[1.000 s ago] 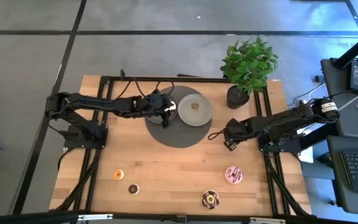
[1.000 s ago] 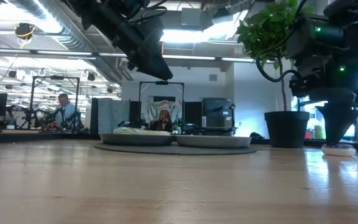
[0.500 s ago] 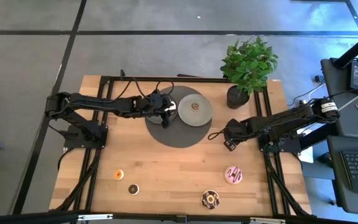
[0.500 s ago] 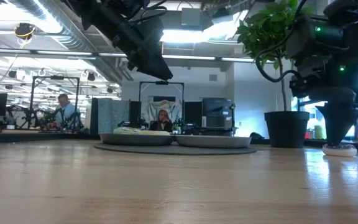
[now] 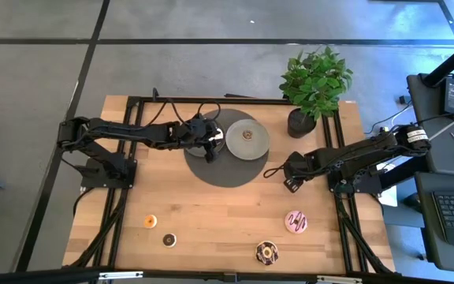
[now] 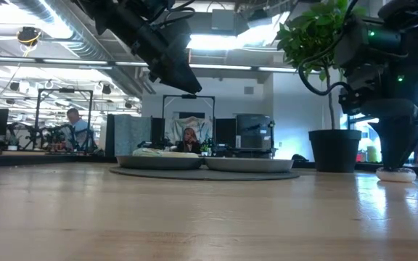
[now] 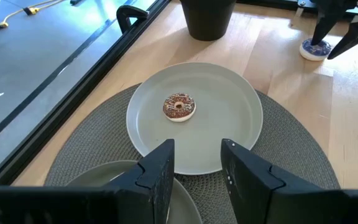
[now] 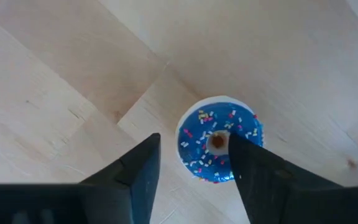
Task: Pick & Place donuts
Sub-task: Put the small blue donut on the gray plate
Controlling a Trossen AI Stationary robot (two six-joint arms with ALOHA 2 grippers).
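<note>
Nearest row: chocolate sprinkled donut [image 5: 266,252] is lying close to the front edge of the surface [image 5: 211,197], so a clumsy pinch there is risking knocking it off. The dark brown donut [image 5: 169,239] and orange donut [image 5: 150,222] are sitting near the left black frame rail [image 5: 113,229]. They are tiny and likely to be slipping out of the fingers. The pink donut [image 5: 295,222] is sitting near the right rail. Between these there is bare wood, giving plenty of room for swinging.

Further back, the right claw [image 8: 194,142] is hanging half open over a blue sprinkled donut [image 8: 207,140], holding nothing. The donut is lying off-centre toward one finger. If the claw is closing from here, that finger is probably landing on the ring and shoving it, not gripping it.

Beyond that, the left claw [image 7: 196,155] is hovering over the round mat [image 5: 227,173], fingers partly parted and empty. The grey plate [image 7: 229,106] ahead is carrying one brown-iced donut [image 7: 179,107], with a second plate below the fingers. A low pass is risking catching a plate rim.

Farthest, the potted plant [image 5: 314,79] is crowding the back right corner, and both arms converging on the mat are risking a collision.
</note>
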